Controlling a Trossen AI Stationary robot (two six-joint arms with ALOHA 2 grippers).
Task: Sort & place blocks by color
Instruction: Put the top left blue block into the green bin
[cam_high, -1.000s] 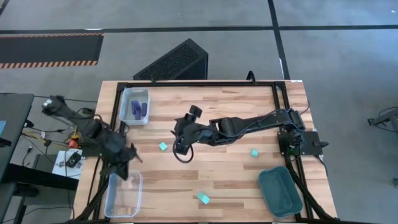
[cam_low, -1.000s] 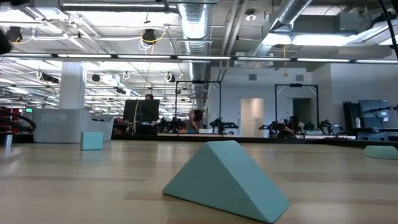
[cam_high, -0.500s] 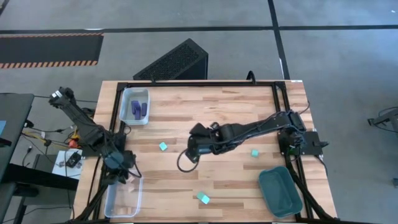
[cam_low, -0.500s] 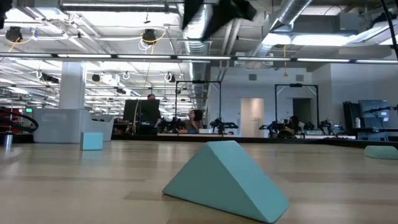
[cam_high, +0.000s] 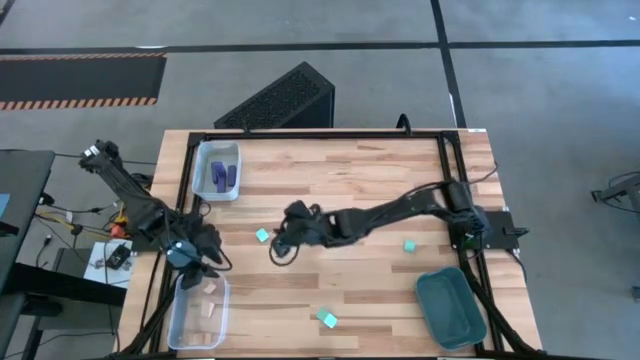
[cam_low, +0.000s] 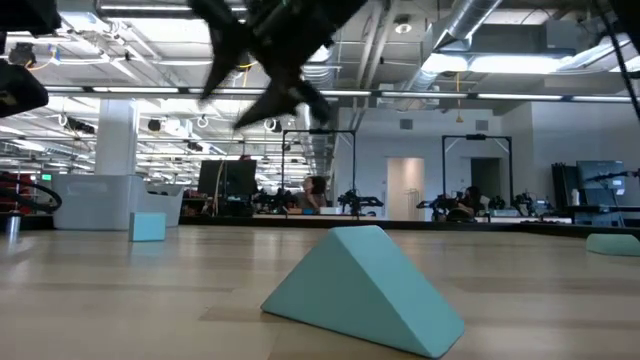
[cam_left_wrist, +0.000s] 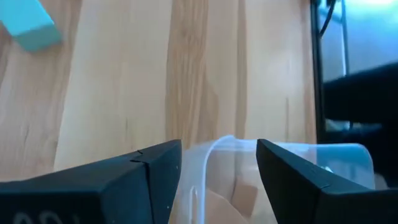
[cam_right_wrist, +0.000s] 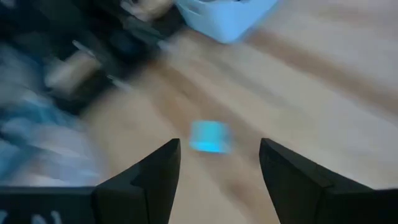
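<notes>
A light teal cube (cam_high: 262, 236) lies on the table left of centre. My right gripper (cam_high: 281, 243) hangs just right of it, open, and the cube (cam_right_wrist: 210, 137) shows ahead between its fingers. In the low view this gripper (cam_low: 268, 75) hangs above the table. Two more teal blocks (cam_high: 409, 245) (cam_high: 327, 319) lie on the wood; the nearer one is a wedge (cam_low: 360, 290). My left gripper (cam_high: 203, 263) stands open over the far end of the near-left clear bin (cam_high: 198, 312), which holds pale tan pieces (cam_left_wrist: 245, 196). Purple blocks (cam_high: 222, 176) lie in the far-left bin.
The far-left clear bin (cam_high: 218, 170) stands at the table's back left corner. A dark teal tray (cam_high: 450, 308) sits at the near right corner. A black frame rail (cam_high: 320, 135) runs round the table's far edge and sides.
My right gripper has come down toward the table, dropping into the low view from above, and has moved left toward the teal cube while rolling. My left arm has swung and tipped its gripper over the far end of the near-left bin.
</notes>
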